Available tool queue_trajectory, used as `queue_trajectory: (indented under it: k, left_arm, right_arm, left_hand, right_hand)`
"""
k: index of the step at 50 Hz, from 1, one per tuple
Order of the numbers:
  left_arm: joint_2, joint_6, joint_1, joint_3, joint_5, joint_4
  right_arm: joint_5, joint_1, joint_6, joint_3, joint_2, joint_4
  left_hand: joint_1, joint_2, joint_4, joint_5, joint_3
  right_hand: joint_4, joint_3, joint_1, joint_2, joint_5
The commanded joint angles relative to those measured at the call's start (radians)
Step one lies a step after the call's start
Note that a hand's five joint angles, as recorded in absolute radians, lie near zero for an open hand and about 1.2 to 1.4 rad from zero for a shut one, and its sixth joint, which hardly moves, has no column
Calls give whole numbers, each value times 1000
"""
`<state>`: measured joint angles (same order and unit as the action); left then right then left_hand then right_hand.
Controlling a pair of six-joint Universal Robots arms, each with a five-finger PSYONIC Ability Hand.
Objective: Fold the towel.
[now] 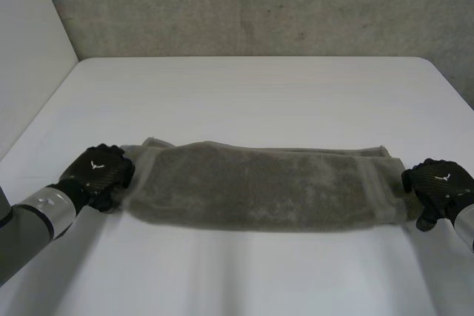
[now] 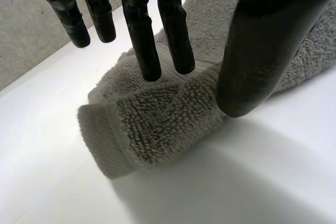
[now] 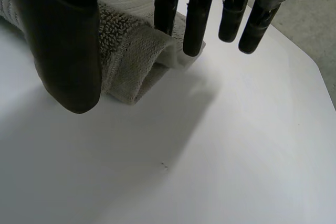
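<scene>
Towel [image 1: 259, 186]: one grey towel, folded into one long strip, lies flat on the white surface [image 1: 259, 94]. Two black hands are by the towel, one at each short end. The left hand [image 1: 100, 172] is at the towel's left end. Its fingers [image 2: 144, 51] are straight and spread apart over that thick end, not clamped on it, with the thumb [image 2: 257, 61] beside the towel. The right hand [image 1: 441, 186] is at the towel's right end. Its fingers [image 3: 197, 19] are straight and spread apart too, with the tips at the towel's edge.
</scene>
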<state>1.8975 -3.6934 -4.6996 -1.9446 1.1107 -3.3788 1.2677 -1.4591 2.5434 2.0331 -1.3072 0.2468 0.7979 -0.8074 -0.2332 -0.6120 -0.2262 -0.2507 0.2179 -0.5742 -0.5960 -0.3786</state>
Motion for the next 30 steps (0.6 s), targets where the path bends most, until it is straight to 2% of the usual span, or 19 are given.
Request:
queue_trajectory:
  k: [1,2,3,4,5,6,13,16,18,23,30]
  left_arm:
    - [-37,6,-4,-7,0,1]
    - [-41,9,-4,-7,0,-1]
    - [-41,9,-4,-7,0,-1]
    - [-44,13,-4,-7,0,-1]
    - [-44,13,-4,-7,0,-1]
    - [-46,19,-4,-7,0,-1]
    - [-63,62,-7,-5,-2,-1]
    - [-69,73,-10,-5,-2,-1]
    - [-80,95,-19,-5,-2,-2]
    - [-97,125,-19,-4,-2,-2]
    - [-110,142,-14,-2,-2,-4]
  right_arm:
    - [-10,-3,1,4,9,32]
    - [-13,-1,3,4,13,40]
    - [-13,-1,3,4,13,40]
    - [-14,-1,6,1,13,43]
    - [-14,-1,6,1,13,43]
    - [-19,2,9,-5,14,43]
    - [-71,19,12,-22,14,29]
    - [-93,78,12,-45,11,22]
    - [-122,167,9,-73,2,-20]
    - [-181,252,6,-164,2,-104]
    - [-197,289,11,-312,-1,-195]
  left_hand:
    - [-164,174,59,153,52]
    - [-211,221,59,200,52]
    - [-212,221,59,200,52]
    - [-235,244,59,223,52]
    - [-235,245,59,224,52]
    - [-252,262,59,241,52]
    - [-338,347,59,326,52]
    - [-382,391,59,370,52]
    - [-417,427,59,406,52]
    - [-479,488,59,467,52]
    - [-508,518,59,497,52]
  right_hand:
    - [76,-43,-191,-169,-212]
    - [76,-43,-390,-368,-411]
    - [76,-43,-391,-370,-413]
    - [76,-43,-700,-678,-721]
    - [76,-43,-703,-681,-724]
    - [76,-43,-821,-799,-842]
    - [76,-43,-822,-800,-843]
    - [76,-43,-822,-800,-843]
    - [76,-43,-822,-800,-843]
    - [76,-43,-822,-800,-843]
    - [76,-43,-822,-800,-843]
